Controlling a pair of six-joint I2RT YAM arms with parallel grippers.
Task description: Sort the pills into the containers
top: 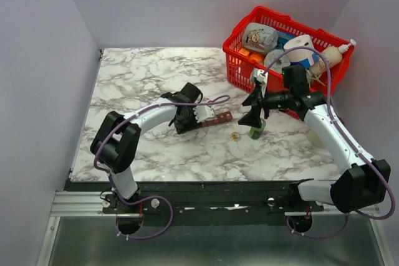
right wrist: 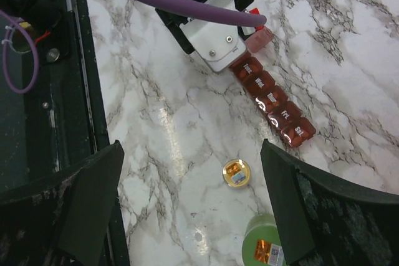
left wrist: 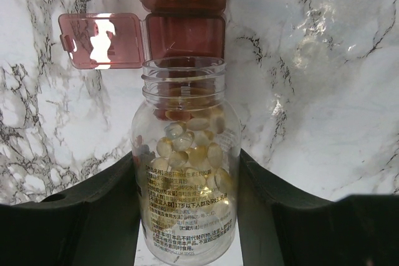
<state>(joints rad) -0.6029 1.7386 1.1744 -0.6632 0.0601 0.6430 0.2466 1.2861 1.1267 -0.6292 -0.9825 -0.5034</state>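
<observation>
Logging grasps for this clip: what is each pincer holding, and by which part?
Left pincer grips the uncapped clear pill bottle by its labelled lower body. Right pincer is open and holds nothing.

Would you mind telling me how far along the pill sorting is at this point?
Done: the bottle is uncapped, a cap lies on the table, and one organiser lid is flipped open. In hand: the left gripper holds the bottle, mouth at the open compartment. Left: the pills in view sit in the bottle, and the other lids look closed. The right gripper hangs open, empty.
</observation>
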